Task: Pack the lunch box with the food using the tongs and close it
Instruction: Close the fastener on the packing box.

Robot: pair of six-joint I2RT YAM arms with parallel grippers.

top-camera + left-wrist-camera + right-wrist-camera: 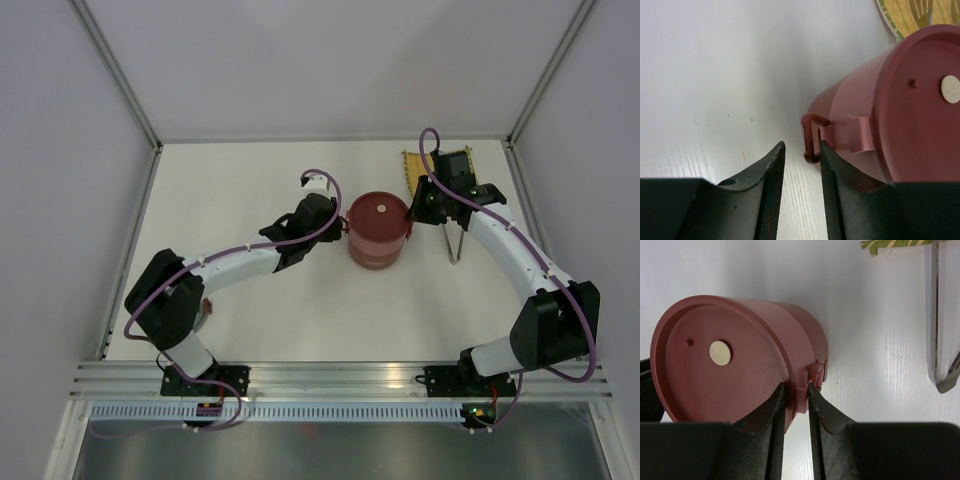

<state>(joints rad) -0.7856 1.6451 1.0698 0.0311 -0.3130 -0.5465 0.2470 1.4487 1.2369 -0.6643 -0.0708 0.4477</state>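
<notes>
The lunch box (pixel 379 235) stands at mid-bench (pixel 300 320), with its lid (pixel 380 208) on top. The left tool (pixel 801 148) sits just beside the box's left side. The right tool (pixel 796 387) is at its right side, straddling a side tab (pixel 813 372). The tongs (pixel 456 245) lie on the bench right of the box. The mat (pixel 412 170) lies far right, behind the right tool.

Dark-red lunch box (pixel 379 230), lidded, upright, silver tongs (pixel 456 243) apparently flat, near its right
</notes>
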